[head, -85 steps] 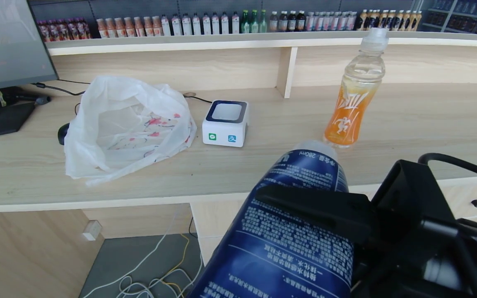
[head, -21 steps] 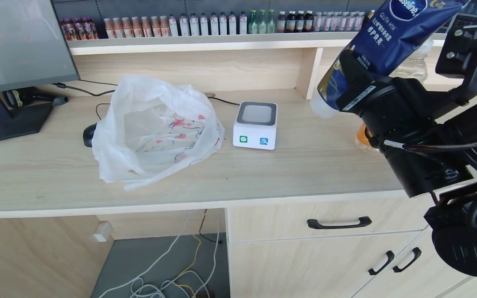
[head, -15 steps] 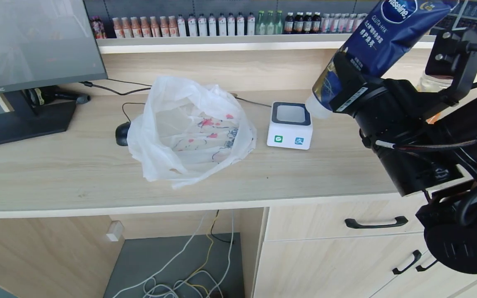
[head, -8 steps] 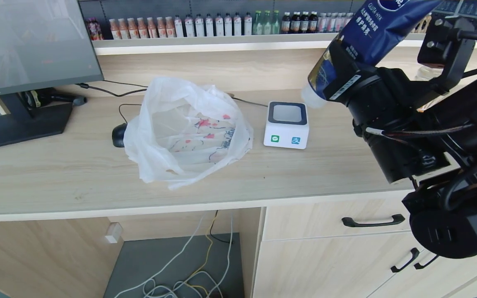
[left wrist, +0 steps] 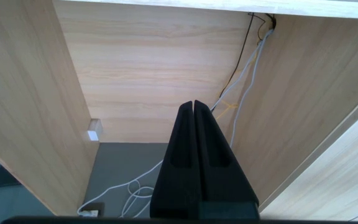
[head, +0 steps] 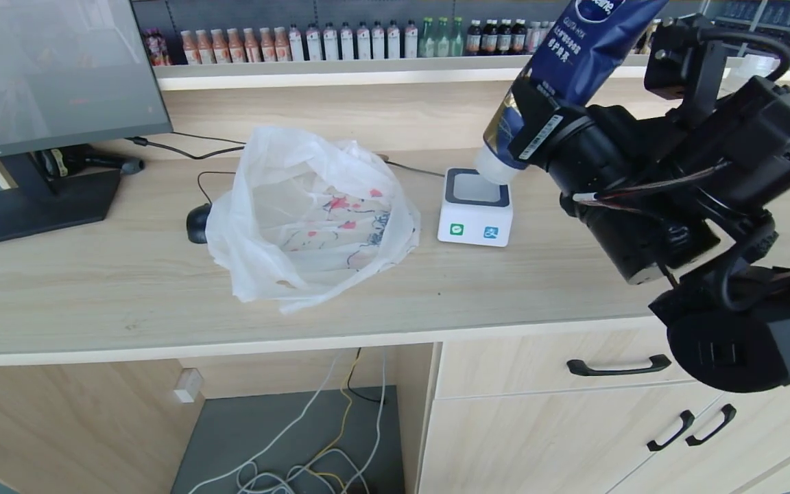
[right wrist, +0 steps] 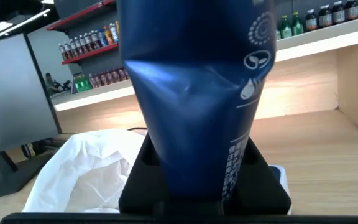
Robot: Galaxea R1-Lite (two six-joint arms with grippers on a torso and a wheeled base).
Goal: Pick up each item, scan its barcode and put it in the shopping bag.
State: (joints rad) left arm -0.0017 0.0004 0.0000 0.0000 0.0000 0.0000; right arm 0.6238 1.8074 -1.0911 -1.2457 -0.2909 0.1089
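Observation:
My right gripper (head: pixel 535 130) is shut on a dark blue lotion tube (head: pixel 577 48), held tilted with its pale cap (head: pixel 493 169) pointing down. The cap hangs just over the far right corner of the white scanner box (head: pixel 475 218) on the counter. In the right wrist view the tube (right wrist: pixel 191 93) stands between the fingers of the right gripper (right wrist: pixel 197 158). The white plastic shopping bag (head: pixel 313 206) sits open left of the scanner, also seen as the bag (right wrist: pixel 86 168). My left gripper (left wrist: pixel 194 124) is shut on nothing, low under the counter.
A monitor (head: pixel 52 68) on a black stand occupies the counter's left end, with a black mouse (head: pixel 197 224) beside the bag. A raised shelf (head: pixel 340 72) with several bottles runs along the back. Drawers with black handles (head: pixel 618 366) and loose cables (head: pixel 285 466) lie below.
The right arm has carried the tube left, bringing its cap from beside the scanner to just over it. Earlier the camera shifted. Bag and scanner stay put.

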